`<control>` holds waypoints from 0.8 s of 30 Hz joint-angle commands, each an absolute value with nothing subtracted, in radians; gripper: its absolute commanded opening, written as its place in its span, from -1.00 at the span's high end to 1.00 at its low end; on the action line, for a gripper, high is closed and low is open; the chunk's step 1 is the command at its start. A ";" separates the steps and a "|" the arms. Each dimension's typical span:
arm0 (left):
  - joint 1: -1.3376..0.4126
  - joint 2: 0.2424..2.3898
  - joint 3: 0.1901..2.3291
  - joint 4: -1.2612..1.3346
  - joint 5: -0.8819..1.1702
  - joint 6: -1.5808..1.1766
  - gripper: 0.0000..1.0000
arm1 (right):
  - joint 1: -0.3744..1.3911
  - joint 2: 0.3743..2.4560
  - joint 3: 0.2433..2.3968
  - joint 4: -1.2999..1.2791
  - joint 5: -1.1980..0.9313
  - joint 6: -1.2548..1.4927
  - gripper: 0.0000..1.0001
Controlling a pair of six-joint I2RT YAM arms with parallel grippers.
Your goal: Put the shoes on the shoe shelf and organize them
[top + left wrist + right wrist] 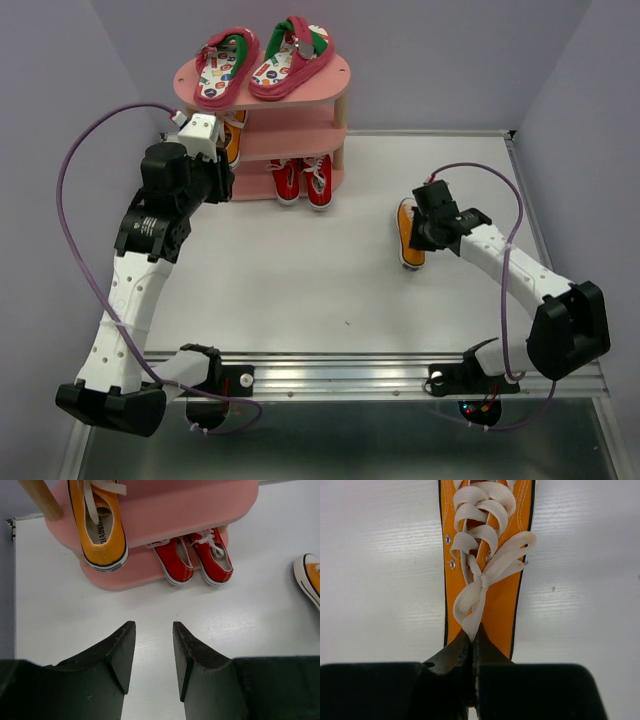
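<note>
The pink three-tier shoe shelf (pixel 300 128) stands at the back. Two pink flip-flops (pixel 262 62) lie on its top board. One orange sneaker (pixel 234 136) sits on the middle board, also in the left wrist view (pixel 102 535). Two red sneakers (pixel 303 181) stand at the bottom, heels out (pixel 192 561). My left gripper (pixel 154 626) is open and empty, above the table in front of the shelf's left end (pixel 222 180). The second orange sneaker (pixel 406 255) lies on the table at the right. My right gripper (pixel 475 632) is shut on its white lace bow (pixel 480 582).
The white table (pixel 300 280) ends in a metal rail (pixel 350 372) at the near edge. Purple walls close in at the back and both sides. The second orange sneaker's toe shows at the right edge of the left wrist view (pixel 309 576).
</note>
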State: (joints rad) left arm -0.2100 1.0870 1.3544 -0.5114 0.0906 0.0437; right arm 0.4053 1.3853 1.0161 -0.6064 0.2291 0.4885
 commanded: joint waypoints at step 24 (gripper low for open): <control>-0.213 1.019 1.402 -0.410 -0.097 -0.066 0.00 | 0.722 1.391 1.189 -0.611 0.091 0.327 0.99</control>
